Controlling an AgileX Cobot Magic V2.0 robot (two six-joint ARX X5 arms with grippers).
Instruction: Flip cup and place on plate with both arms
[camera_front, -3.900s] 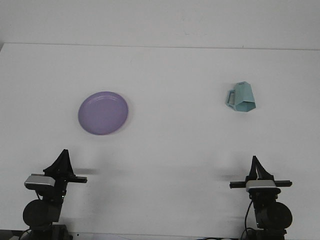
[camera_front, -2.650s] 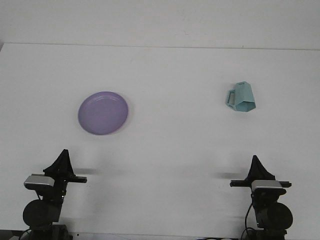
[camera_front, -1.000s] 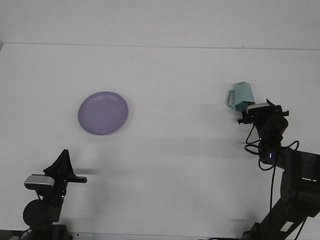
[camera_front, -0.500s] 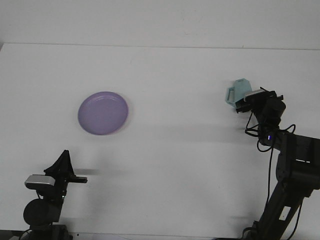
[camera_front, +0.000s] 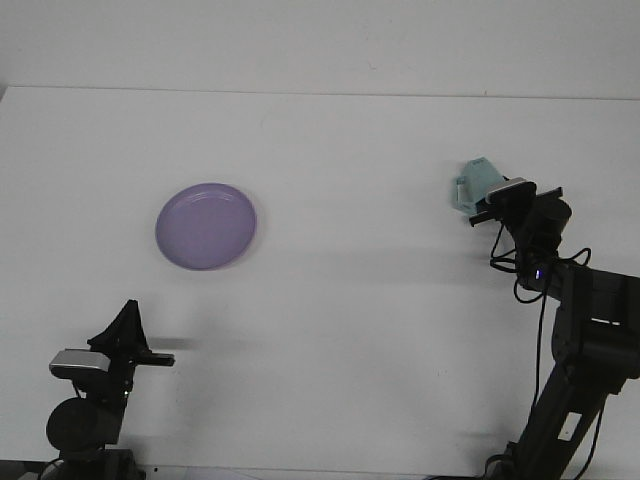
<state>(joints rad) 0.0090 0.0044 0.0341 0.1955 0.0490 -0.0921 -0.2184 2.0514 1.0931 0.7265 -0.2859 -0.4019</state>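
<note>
A single high front view looks forward and down over the white table (camera_front: 350, 330), set well back.

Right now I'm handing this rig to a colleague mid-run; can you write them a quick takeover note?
Right gripper: extended out over the table, at the light blue cup; the wrist hides the fingers, so a grip cannot be confirmed.
Left gripper: parked at the near left edge, holding nothing.
Purple plate: left of centre on the white table, nothing on it.
Done: right arm has reached the cup.
Left: flip the cup, pass it across, set it on the plate.
</note>
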